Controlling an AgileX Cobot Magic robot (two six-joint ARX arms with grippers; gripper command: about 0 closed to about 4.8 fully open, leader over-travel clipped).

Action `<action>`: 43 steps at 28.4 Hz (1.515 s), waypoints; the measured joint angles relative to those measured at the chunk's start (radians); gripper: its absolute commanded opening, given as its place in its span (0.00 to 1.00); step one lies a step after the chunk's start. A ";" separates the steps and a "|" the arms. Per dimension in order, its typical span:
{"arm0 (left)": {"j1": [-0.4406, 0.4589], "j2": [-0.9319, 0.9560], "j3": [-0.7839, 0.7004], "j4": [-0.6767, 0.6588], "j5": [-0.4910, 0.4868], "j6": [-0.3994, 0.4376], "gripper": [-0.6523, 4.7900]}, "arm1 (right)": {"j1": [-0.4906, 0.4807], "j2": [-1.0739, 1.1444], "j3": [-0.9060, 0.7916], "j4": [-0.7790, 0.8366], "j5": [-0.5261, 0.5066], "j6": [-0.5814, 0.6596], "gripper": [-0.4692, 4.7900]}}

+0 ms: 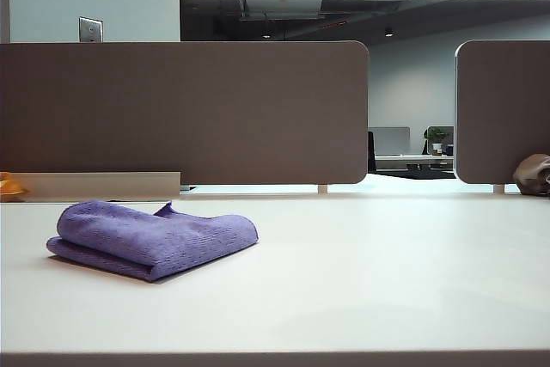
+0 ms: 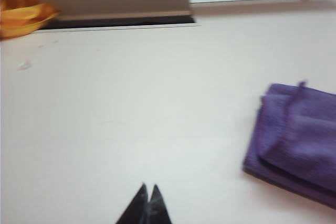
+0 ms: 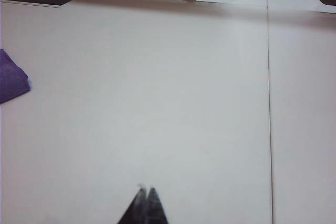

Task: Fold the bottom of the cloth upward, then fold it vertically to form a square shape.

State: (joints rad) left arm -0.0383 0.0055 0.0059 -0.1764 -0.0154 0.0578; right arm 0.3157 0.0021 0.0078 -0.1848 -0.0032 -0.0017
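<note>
The cloth is lying folded into a layered square on the left of the white table. The left gripper is hovering over bare tabletop beside it, jaws closed and empty; the right gripper is doing likewise, farther away.

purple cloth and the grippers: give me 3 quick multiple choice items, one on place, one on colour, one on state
1. Where does the cloth lie on the table in the exterior view?
A. left
B. right
C. far edge

2. What colour is the small thing at the far left?
A. green
B. orange
C. blue

3. How do the left gripper and right gripper stand?
A. both open
B. one holds the cloth
C. both shut, empty

Key: 1 A, it lies left of centre. 2 B, it shows orange. 3 C, each pair of fingertips meets above bare table.
</note>
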 measured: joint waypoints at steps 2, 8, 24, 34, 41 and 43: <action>0.050 0.000 0.000 0.000 0.000 -0.031 0.11 | 0.000 0.000 0.000 0.000 0.000 0.000 0.09; 0.103 0.000 0.000 0.000 -0.004 -0.104 0.11 | 0.000 0.000 0.000 0.000 0.000 0.000 0.09; 0.047 0.000 0.000 0.000 -0.004 -0.095 0.11 | 0.000 0.000 0.000 0.000 0.000 0.000 0.09; 0.048 -0.001 0.000 0.000 -0.004 -0.096 0.11 | 0.000 0.000 0.000 0.000 0.000 0.000 0.09; 0.048 -0.001 0.000 0.000 -0.004 -0.096 0.11 | 0.000 0.000 0.000 0.000 0.000 0.000 0.09; 0.048 -0.001 0.000 0.000 -0.004 -0.096 0.11 | 0.000 0.000 0.000 0.000 0.000 0.000 0.09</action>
State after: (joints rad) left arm 0.0093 0.0048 0.0059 -0.1768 -0.0193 -0.0383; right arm 0.3157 0.0021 0.0078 -0.1848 -0.0036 -0.0017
